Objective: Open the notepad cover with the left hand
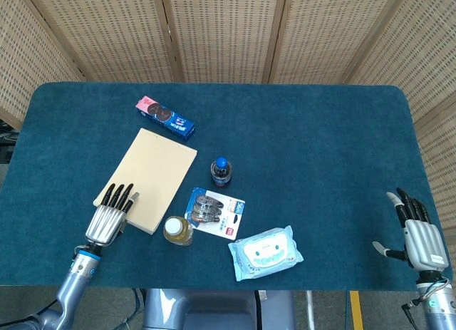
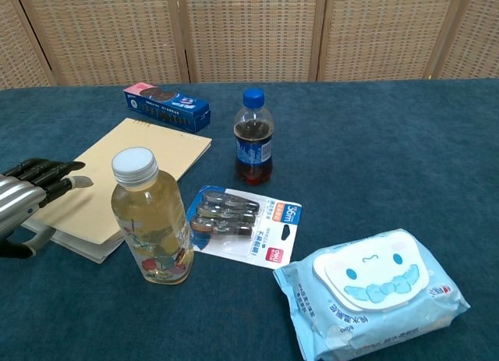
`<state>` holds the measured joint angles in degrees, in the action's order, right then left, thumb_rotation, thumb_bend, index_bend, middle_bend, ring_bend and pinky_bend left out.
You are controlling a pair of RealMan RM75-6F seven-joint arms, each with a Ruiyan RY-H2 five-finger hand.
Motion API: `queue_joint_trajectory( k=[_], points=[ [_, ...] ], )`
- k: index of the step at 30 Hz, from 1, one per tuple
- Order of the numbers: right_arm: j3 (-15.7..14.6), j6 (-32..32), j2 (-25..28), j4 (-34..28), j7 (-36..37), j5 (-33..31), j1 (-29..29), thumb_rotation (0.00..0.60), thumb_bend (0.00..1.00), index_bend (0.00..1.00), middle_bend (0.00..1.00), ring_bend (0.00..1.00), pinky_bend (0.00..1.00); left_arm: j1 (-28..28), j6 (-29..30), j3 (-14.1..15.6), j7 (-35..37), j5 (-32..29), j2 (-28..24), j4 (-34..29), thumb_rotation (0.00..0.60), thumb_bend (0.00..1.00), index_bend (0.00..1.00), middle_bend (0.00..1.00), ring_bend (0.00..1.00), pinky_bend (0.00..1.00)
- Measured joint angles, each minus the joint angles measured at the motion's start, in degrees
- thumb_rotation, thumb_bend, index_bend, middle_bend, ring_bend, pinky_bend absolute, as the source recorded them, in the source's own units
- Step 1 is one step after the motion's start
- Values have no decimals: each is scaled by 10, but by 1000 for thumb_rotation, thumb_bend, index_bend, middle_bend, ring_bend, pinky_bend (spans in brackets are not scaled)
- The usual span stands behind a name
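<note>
A tan notepad [image 1: 153, 176] lies shut on the blue table, slanted, also seen in the chest view as the notepad [image 2: 125, 174]. My left hand [image 1: 111, 218] lies flat at its near left corner, fingers straight and resting on the cover; the chest view shows this left hand [image 2: 31, 193] at the pad's left edge, thumb beside the pad's near edge. My right hand [image 1: 418, 234] sits far off at the table's near right corner, fingers apart, holding nothing.
A biscuit box [image 1: 165, 117] lies behind the notepad. A cola bottle [image 1: 220, 172], a tea bottle [image 1: 178, 230], a pack of clips [image 1: 215, 212] and a wipes pack [image 1: 265, 252] stand right of the pad. The table edge [image 1: 43, 280] runs on the near side of my left hand.
</note>
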<state>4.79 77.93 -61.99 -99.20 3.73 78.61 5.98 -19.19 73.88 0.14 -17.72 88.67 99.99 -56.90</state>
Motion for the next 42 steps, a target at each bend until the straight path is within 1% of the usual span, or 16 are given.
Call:
queue_joint_trajectory(
  k=[10,17,20,22,27,31,35,40,42],
  points=[
    [0,0,0,-1,0,0,0,600,156,56,0,0,0,-1,4,-3,-3,-1,8,10,600,632,115,0,0,0],
    [0,0,1,-1,2,-1,0,600,156,56,0,0,0,-7,5,-16,-7,-10,14,18,600,634,118,0,0,0],
    [0,-1,1,-1,2,-1,0,600,156,56,0,0,0,-11,3,-23,-7,-15,13,18,600,633,137,0,0,0],
    [0,-1,1,-1,1,-1,0,600,156,56,0,0,0,-15,2,-29,-8,-18,12,17,600,633,176,0,0,0],
    [0,-1,1,-1,1,-1,0,600,156,56,0,0,0,-19,2,-36,-7,-24,11,15,600,635,359,0,0,0],
    [0,-1,1,-1,1,-1,0,600,156,56,0,0,0,-20,3,-39,-7,-26,14,15,600,636,486,0,0,0],
    [1,-1,1,-1,2,-1,0,600,156,56,0,0,0,-20,12,-40,-6,-26,18,18,600,636,576,0,0,0],
    [1,-1,1,-1,3,-1,0,600,156,56,0,0,0,-20,26,-44,1,-24,22,20,600,641,720,0,0,0],
    [1,-1,1,0,3,-1,0,600,156,56,0,0,0,-20,32,-44,3,-22,22,21,600,642,755,0,0,0]
  ],
)
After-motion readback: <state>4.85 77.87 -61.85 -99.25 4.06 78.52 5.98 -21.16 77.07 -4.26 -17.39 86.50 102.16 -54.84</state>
